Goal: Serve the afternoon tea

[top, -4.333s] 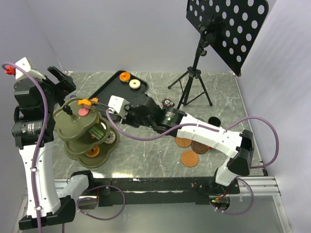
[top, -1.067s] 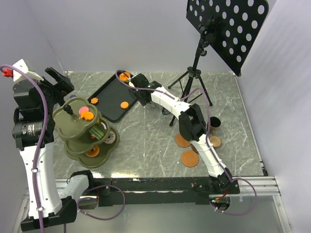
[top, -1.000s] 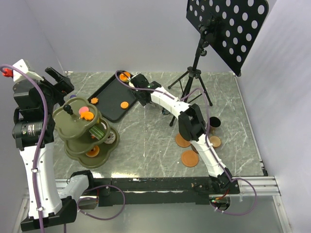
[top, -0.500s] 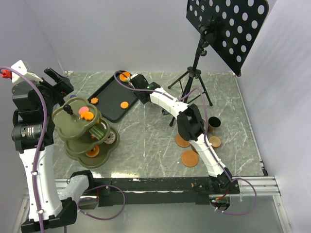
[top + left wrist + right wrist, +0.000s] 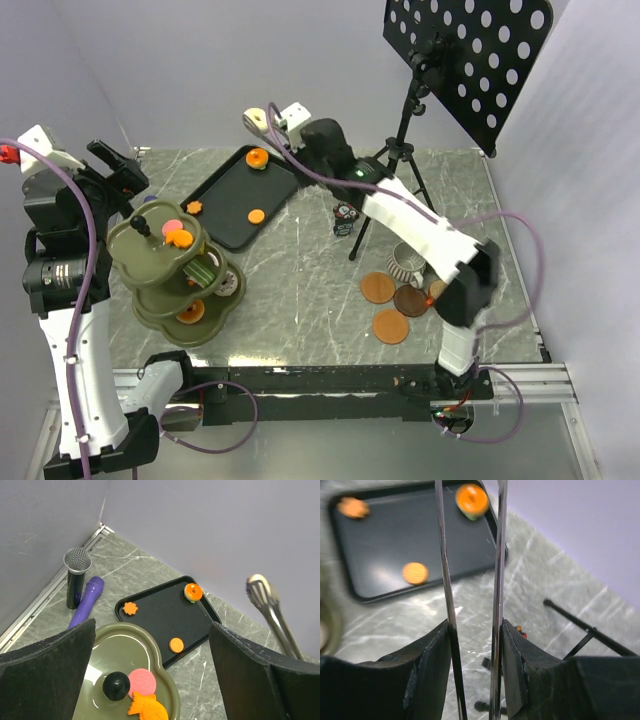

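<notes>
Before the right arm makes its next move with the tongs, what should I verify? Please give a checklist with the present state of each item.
1. The right gripper holds the thin metal tongs: ok, both tong arms sit between its fingers.
2. The tong tips are empty: no, they hold a cream ring donut.
3. Pastries are on the black rectangular tray: ok, an orange donut, an orange star-shaped cookie and an orange round cookie.
4. The top tier of the olive green tiered stand has bare room: ok.
5. The left gripper is free: ok, open and holding nothing.
</notes>
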Controlling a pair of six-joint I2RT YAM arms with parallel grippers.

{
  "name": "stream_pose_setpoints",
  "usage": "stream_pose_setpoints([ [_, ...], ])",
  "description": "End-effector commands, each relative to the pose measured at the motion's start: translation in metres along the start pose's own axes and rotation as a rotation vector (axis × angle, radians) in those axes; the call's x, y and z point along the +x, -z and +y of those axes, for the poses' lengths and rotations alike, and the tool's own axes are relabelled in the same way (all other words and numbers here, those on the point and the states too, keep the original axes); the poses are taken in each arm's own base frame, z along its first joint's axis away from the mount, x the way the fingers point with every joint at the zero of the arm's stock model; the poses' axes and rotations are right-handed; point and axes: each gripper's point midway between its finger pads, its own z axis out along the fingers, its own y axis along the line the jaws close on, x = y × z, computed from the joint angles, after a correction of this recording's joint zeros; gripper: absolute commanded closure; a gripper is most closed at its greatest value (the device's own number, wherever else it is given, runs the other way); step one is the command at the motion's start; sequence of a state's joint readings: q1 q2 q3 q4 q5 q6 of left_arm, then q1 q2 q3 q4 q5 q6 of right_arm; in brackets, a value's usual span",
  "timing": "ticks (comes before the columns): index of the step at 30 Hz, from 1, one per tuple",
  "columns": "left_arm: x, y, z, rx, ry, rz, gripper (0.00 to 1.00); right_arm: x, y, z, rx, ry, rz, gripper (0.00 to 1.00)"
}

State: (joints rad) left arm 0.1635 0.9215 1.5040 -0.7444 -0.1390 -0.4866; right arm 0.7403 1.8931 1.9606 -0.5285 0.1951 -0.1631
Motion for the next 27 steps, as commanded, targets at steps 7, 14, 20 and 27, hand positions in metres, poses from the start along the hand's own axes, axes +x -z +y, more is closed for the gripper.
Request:
stream_pose_setpoints([
  [7,-0.048,0.012,-0.011,0.02,0.033,-0.158,0.0,-0.038,0.139,0.089,-0.347,0.229,-0.301,0.77],
  [14,-0.05,0.013,-0.015,0.034,0.039,-0.154,0.0,-0.048,0.189,0.123,-0.464,0.308,-0.425,0.76],
  [20,-0.047,0.017,-0.014,0.035,0.039,-0.143,0.0,-0.028,0.195,0.141,-0.516,0.323,-0.404,0.76],
  [27,-0.042,0.019,-0.013,0.034,0.056,-0.127,0.0,0.053,0.182,0.116,-0.402,0.284,-0.179,0.77],
])
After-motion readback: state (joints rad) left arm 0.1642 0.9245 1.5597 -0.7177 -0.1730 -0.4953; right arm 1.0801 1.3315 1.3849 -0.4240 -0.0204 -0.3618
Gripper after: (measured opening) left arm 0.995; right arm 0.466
